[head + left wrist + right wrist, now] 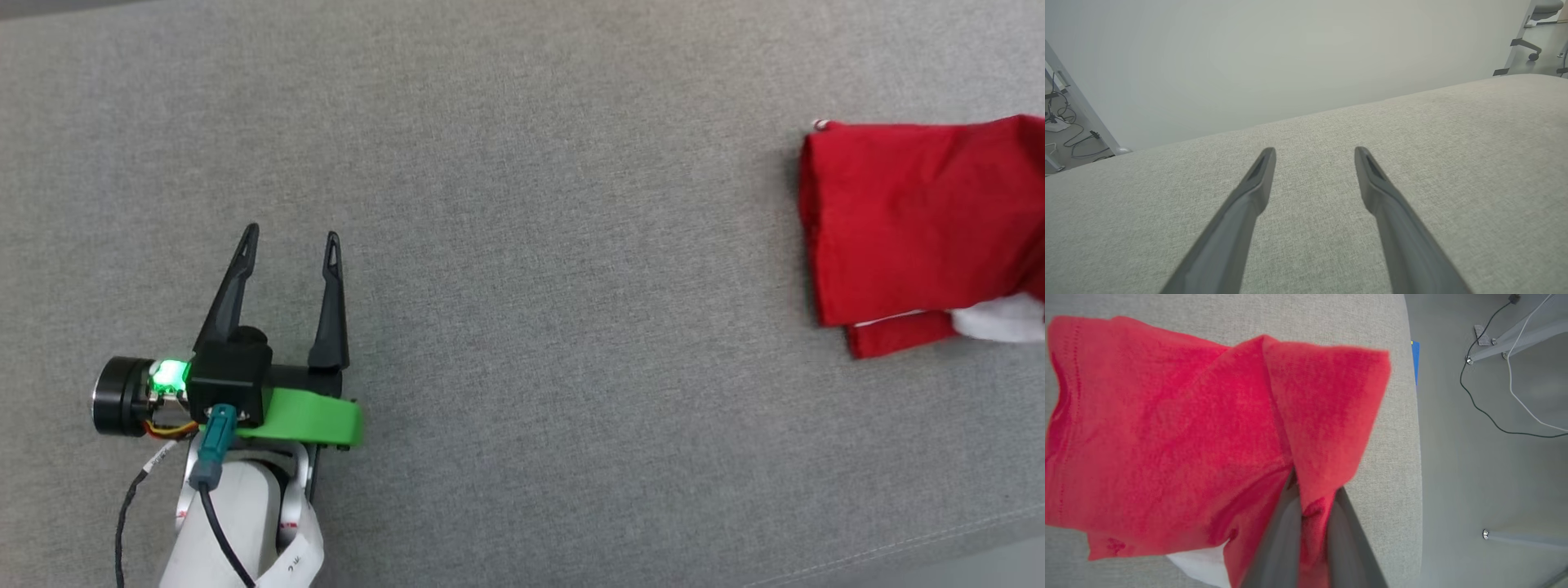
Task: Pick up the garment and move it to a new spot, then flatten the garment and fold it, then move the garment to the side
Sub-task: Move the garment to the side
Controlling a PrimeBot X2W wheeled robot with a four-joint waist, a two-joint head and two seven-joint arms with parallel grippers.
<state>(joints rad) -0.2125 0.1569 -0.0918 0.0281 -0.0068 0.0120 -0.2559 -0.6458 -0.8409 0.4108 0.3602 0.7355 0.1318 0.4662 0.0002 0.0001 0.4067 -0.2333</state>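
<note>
The garment (922, 220), a folded red shirt with a bit of white sleeve showing, lies at the right edge of the head view on the grey padded table (522, 245). In the right wrist view the garment (1167, 437) is lifted into a ridge, and my right gripper (1312, 490) is shut on a fold of that red cloth near the table's right edge. My left gripper (290, 237) hovers open over bare table at the lower left, far from the garment. The left wrist view shows the left gripper (1314, 153) with spread fingers and nothing between them.
The table's edge (1412, 457) runs just right of the garment, with floor, cables (1494, 416) and stand legs beyond. A pale wall (1290, 61) rises behind the table's far edge. A chair base (1531, 53) stands at the far right.
</note>
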